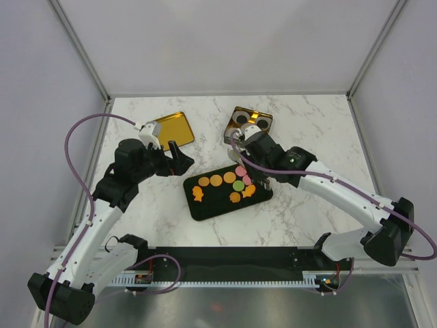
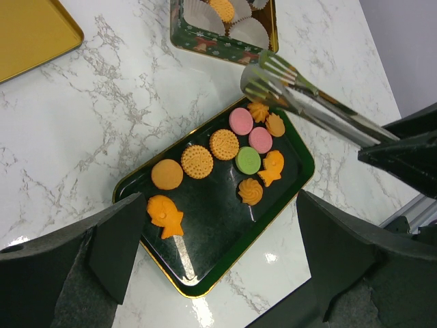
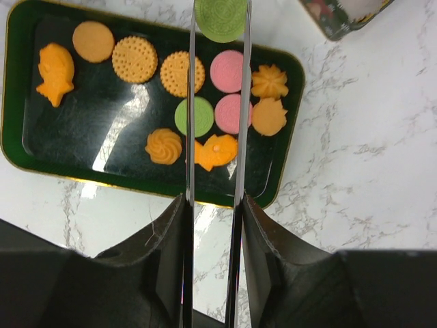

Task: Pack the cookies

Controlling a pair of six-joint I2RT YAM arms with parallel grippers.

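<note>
Table (image 1: 157, 205): white marble top, with both arms reaching in from its near edge.
Tray (image 3: 102, 137): dark green with a gold rim, lying near the middle of the table, its long sides running left to right.
Cookies (image 3: 134, 59): eleven lie flat on the tray: an orange fish and a plain orange round at the left end, then two dotted rounds. Toward the right end are two pink rounds, a green round, an orange swirl, a second orange fish and two orange flower-like pieces.
Tin (image 2: 218, 49): green-walled, toward the far edge of the table and right of centre, a short gap beyond the tray's far right corner.
Paper cups (image 2: 254, 31): pale liners sit inside the tin; one holds an orange cookie (image 2: 222, 8).
Lid (image 1: 171, 130): gold, lying flat toward the far left of the table, apart from the tin.
Right gripper (image 3: 213, 205): its fingers (image 3: 164, 239) squeeze a pair of metal tongs (image 2: 321, 108) from both sides.
Green cookie (image 3: 220, 17): pinched between the tong tips, at the tray's far edge on the side facing the tin.
Left gripper (image 1: 181, 156): fingers (image 2: 109, 246) spread wide with nothing between them, just off the tray's left end.
</note>
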